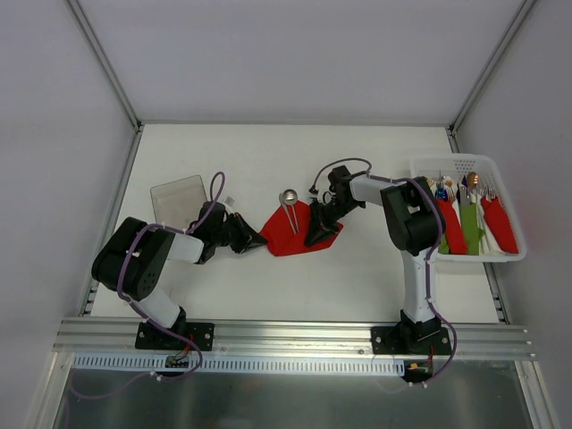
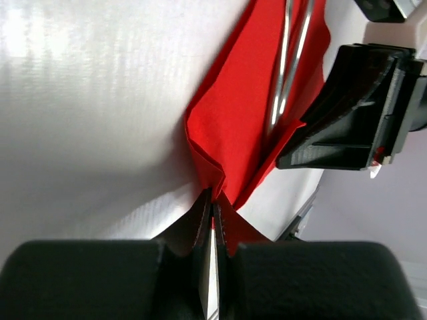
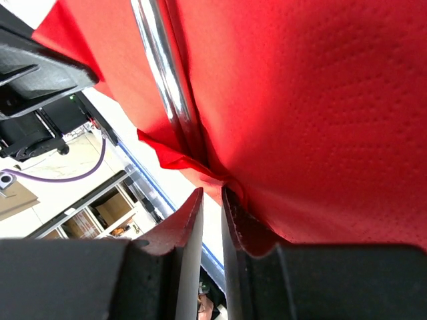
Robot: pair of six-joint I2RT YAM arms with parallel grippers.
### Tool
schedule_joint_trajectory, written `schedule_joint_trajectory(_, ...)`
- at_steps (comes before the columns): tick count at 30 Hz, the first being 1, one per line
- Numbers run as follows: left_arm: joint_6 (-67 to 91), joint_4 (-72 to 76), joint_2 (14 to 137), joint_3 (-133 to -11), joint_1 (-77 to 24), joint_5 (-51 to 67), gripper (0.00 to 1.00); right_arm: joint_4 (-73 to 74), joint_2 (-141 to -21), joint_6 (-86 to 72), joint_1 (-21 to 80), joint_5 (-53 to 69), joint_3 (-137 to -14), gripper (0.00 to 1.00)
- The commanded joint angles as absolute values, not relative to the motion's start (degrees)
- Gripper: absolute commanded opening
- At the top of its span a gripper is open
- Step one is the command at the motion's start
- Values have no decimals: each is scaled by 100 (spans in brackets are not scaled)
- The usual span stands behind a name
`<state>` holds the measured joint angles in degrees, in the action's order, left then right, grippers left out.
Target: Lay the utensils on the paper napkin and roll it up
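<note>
One red paper napkin [image 1: 288, 238], two thin shiny silver metal utensils [image 1: 290, 211], one white plastic basket [image 1: 465, 163], one clear plastic box [image 1: 179, 198]

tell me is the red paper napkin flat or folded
Partly folded: the red paper napkin has an edge doubled over, corner pinched by the left end effector.

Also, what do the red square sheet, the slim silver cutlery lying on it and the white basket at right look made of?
The red napkin looks like matte paper, with fine embossed dimples and soft creases. The silver cutlery looks like polished metal, since it mirrors bright highlights. The white basket is probably smooth moulded plastic, with a perforated wall.
</note>
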<state>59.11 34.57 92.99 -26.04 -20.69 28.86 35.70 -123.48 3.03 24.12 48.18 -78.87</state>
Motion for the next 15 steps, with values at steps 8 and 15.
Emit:
schedule_joint_trajectory(8,5994,3235,9387,-2426,-2066,2654,0,3551,-12006,562,2417,4842,-8147,21)
schedule_joint_trajectory(15,5959,3226,9448,-2478,-2048,2681,0,3481,-12006,633,2557,5414,-8297,20)
